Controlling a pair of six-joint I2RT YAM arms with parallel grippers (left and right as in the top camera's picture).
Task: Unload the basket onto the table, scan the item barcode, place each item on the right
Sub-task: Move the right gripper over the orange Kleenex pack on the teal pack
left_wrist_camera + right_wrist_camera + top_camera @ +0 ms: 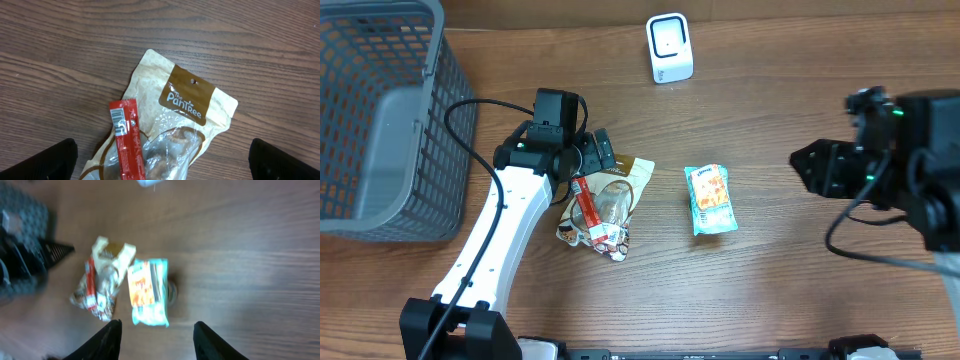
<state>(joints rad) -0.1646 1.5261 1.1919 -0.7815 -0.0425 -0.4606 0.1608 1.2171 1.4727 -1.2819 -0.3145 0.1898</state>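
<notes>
The left claw (161, 150) is hovering spread wide, pinching nothing, right over the Pantree pouch (187, 100). A red stick packet (127, 140) is lying on top of that pouch with its barcode (120, 122) facing up. My guess is that one of those two is the item to scan, both flat on the tabletop (800, 300) under that claw. Just beside them a teal snack pack (710, 198) is lying on its own. The white scanner (670, 47) is standing well apart at the far edge, and the grey basket (380, 110) is sitting off to the left. The right claw (157, 340) is hanging out at the right side, fingers apart, nothing between them.

What's worrying: with the stick stacked on the pouch, a straight pinch is probably grabbing both, or nudging the stick off sideways. The glossy film is likely slipping too, and the barcode may be ending up turned away from the scanner.
</notes>
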